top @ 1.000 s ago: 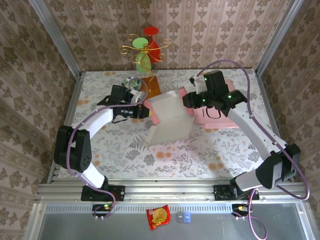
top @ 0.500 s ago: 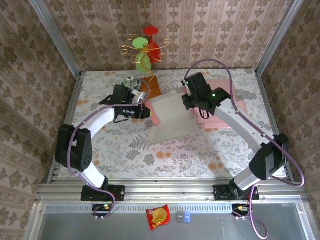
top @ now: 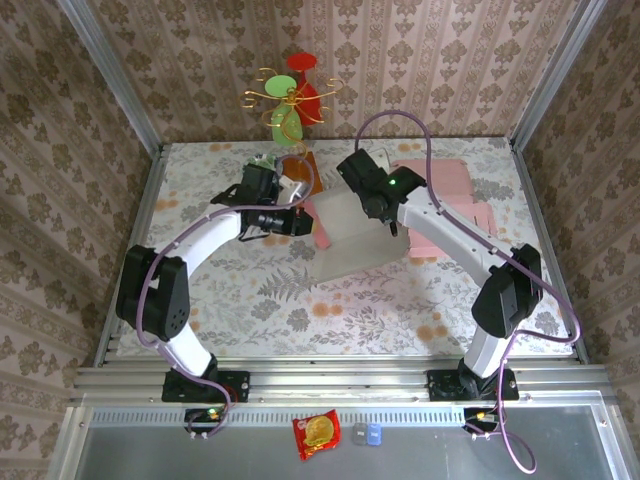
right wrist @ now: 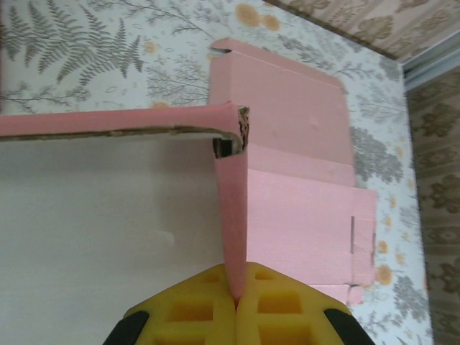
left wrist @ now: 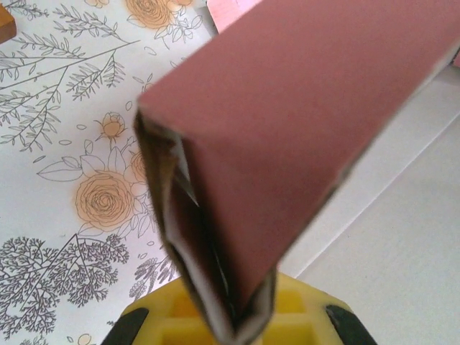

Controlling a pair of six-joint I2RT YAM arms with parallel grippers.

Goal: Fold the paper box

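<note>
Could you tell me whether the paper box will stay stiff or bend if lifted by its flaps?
It would probably flex: the paper box is thin card, and the flap pinched in the right gripper curls at its corner. It looks light for its size, being only thin panels. The left gripper clamps doubled layers, likely a stiffer hold.

The right gripper [right wrist: 236,302] at 6 o'clock pinches a pink flap [right wrist: 231,215] of the box [right wrist: 108,230], whose white inside spreads toward 9 o'clock. Flat pink sheets [right wrist: 302,215] lie at 3 o'clock on the floral table [right wrist: 86,50].
</note>
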